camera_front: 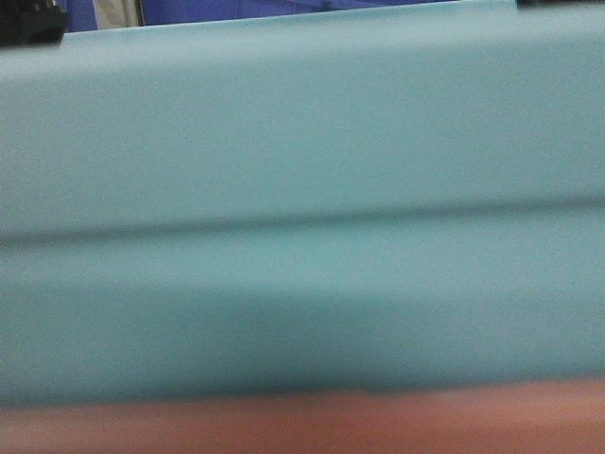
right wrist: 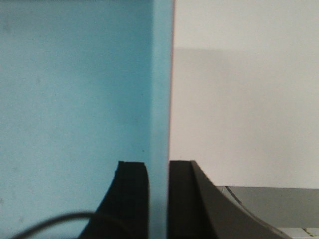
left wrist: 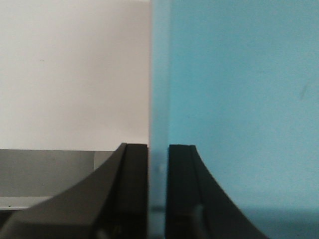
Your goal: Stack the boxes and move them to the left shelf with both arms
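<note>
The blue box (camera_front: 302, 142) fills almost the whole front view, its long side wall very close to the lens and blurred, with a shallow ridge line running across it. Directly under it, along the bottom edge of that view, lies a band of the pink box (camera_front: 302, 430). The blue one sits on top, and the two meet along a shaded line. What the pair rests on does not show.

In the left wrist view the left pincer (left wrist: 158, 149) is closed on a thin upright wall of the blue box. One dark finger (left wrist: 132, 189) presses on the outer side and the other on the inner side, with the wall rising straight up between their tips. The box's pale blue inside spreads to the right of the wall.

The right pincer (right wrist: 158, 164) is clamped the same way on the opposite wall. Here the blue inside lies to the left, and a thin pink edge runs along the outer face of the wall. Whether that pink edge reaches down between the fingers cannot be told.

Outside the box, a white table top lies below each pincer. A grey surface (left wrist: 45, 174) shows low in the left wrist view and again low in the right wrist view. A thin cable (right wrist: 55, 221) curves across the lower left corner by the right pincer. Above the blue box's top edge in the front view runs a dark blue strip (camera_front: 284, 9), with black shapes in the two upper corners.
</note>
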Robot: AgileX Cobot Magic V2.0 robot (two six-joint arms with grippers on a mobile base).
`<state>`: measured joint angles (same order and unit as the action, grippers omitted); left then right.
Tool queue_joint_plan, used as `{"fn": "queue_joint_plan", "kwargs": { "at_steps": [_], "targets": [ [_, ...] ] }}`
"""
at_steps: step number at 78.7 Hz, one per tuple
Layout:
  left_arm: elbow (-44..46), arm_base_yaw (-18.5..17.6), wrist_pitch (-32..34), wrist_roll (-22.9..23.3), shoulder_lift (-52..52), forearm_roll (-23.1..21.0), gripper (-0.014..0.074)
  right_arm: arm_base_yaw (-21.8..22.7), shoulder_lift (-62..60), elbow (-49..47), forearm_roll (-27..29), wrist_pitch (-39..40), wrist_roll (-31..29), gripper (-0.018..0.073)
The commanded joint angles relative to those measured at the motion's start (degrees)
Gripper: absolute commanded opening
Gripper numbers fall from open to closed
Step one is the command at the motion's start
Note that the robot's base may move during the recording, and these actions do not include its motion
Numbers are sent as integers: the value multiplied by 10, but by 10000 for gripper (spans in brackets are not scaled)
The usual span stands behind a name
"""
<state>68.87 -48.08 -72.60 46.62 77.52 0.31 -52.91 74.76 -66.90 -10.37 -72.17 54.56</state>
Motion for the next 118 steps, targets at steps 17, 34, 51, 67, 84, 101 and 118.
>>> {"fn": "queue_joint_plan", "kwargs": {
  "at_steps": [17,34,51,67,84,101,118],
  "targets": [
    [22,-12,-28,6,-39,-50,-7,-10,-21,-23,31,-22,5,54],
    [22,-12,-28,6,-39,-50,-7,-10,-19,-23,31,-21,5,54],
    [22,-12,-28,6,-39,-38,-7,-10,-19,-23,31,-23,6,54],
    [22,-12,-28,6,-39,-33,-7,-10,-19,-23,37,-27,9,54],
    [22,-12,-28,6,-39,-32,-7,-27,-19,-23,36,-21,16,54],
    [22,-12,-28,6,-39,-32,-7,-27,-19,-23,31,-20,17,54],
    [22,-12,-28,6,-39,-32,-7,-27,-19,-23,21,-21,17,54]
  ]
}}
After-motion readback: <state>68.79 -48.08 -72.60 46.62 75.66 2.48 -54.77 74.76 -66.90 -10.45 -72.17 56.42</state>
